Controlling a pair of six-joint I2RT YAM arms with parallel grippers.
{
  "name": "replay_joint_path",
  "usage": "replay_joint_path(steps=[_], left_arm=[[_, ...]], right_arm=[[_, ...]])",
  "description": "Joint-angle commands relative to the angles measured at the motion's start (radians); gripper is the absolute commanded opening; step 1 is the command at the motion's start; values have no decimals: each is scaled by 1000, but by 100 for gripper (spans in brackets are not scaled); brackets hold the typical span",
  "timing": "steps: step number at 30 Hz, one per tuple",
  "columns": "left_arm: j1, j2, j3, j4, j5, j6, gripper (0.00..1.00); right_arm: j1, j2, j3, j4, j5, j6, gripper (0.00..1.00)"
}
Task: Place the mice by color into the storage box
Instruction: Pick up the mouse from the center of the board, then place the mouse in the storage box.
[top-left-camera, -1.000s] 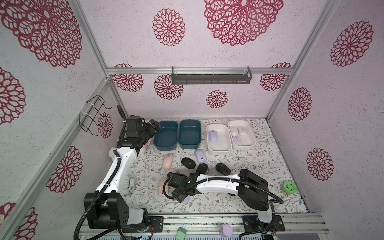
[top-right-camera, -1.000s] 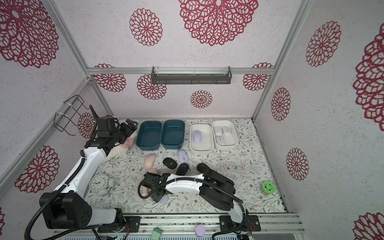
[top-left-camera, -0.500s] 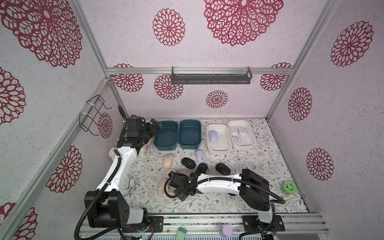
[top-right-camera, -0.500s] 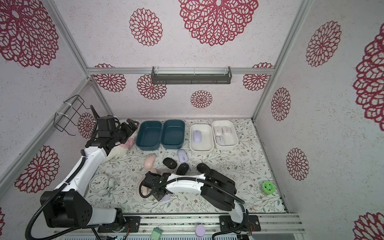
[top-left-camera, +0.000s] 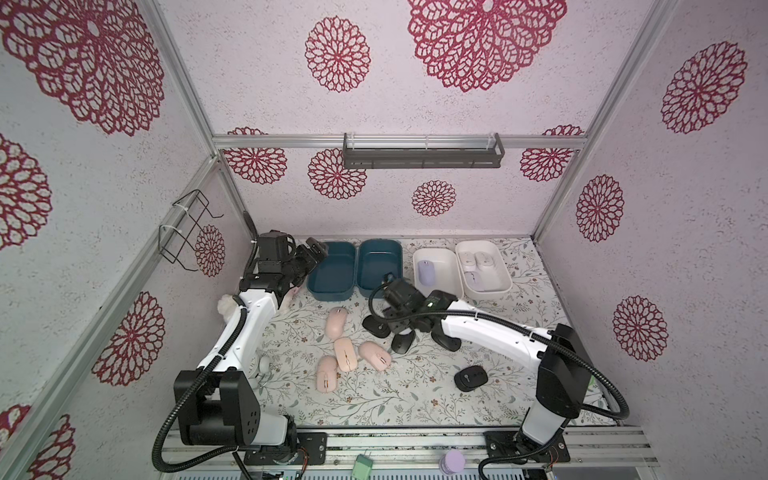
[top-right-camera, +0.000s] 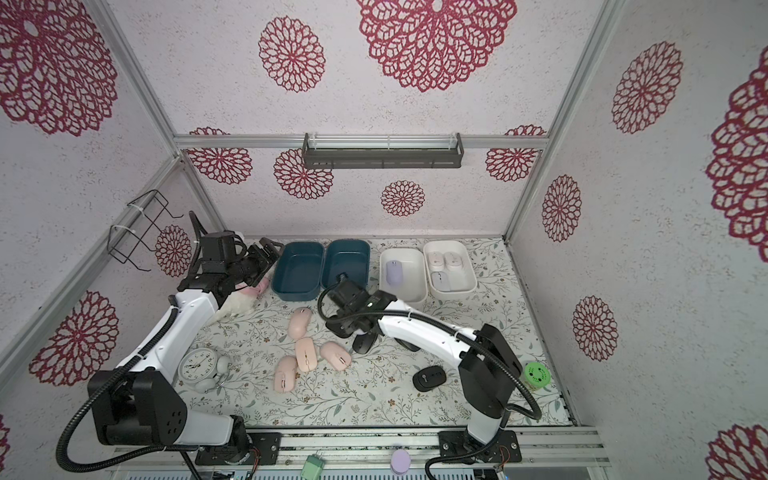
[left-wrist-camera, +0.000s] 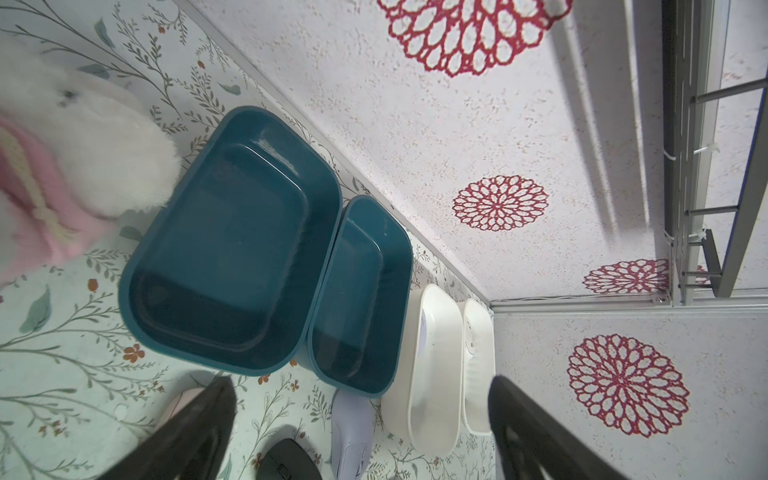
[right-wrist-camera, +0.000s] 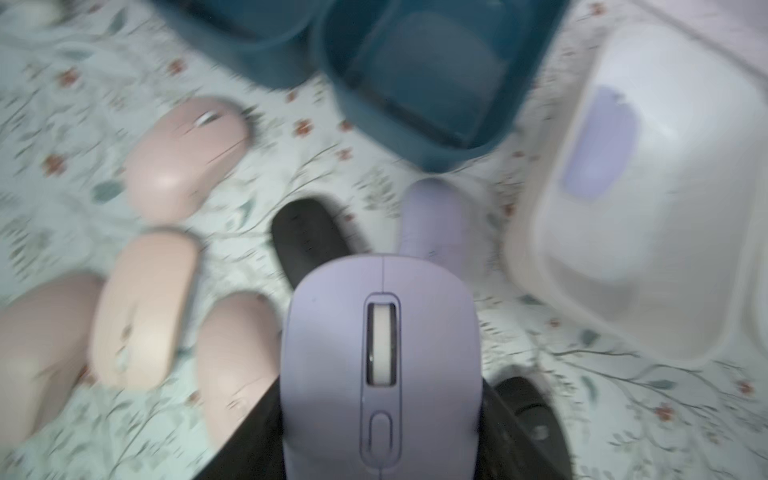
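The left gripper (top-left-camera: 311, 255) hangs spread wide and holds nothing, with a blue box (top-left-camera: 332, 274) just ahead of it. Four pink mice (top-left-camera: 345, 353) lie between the two grippers. The right gripper (right-wrist-camera: 378, 403) clamps a purple mouse (right-wrist-camera: 380, 332), with black mice (top-left-camera: 402, 343) just beside it. Ahead to its right sits a white box (top-left-camera: 448, 274) holding another purple mouse (top-left-camera: 425, 272).
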Motion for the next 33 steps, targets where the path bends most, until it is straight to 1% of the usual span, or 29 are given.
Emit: replay_joint_path(steps=[1, 4, 7, 11, 15, 23, 33], left_arm=[[-52, 34, 2, 29, 49, -10, 97], [-115, 77, 36, -6, 73, 11, 97], [-178, 111, 52, -18, 102, 19, 97], [-256, 139, 67, -35, 110, 35, 97], [-295, 159, 91, -69, 107, 60, 97], [-297, 165, 95, -79, 98, 63, 97], [-298, 171, 97, -82, 98, 67, 97]], right_arm=[[-134, -28, 35, 51, 119, -60, 48], [-261, 33, 73, 68, 137, -86, 47], [-355, 96, 98, 118, 128, -100, 47], [-423, 202, 176, 134, 105, -113, 46], [-457, 308, 270, 130, 80, -127, 46], [-472, 451, 436, 101, 51, -135, 46], [-474, 534, 490, 74, 86, -114, 46]])
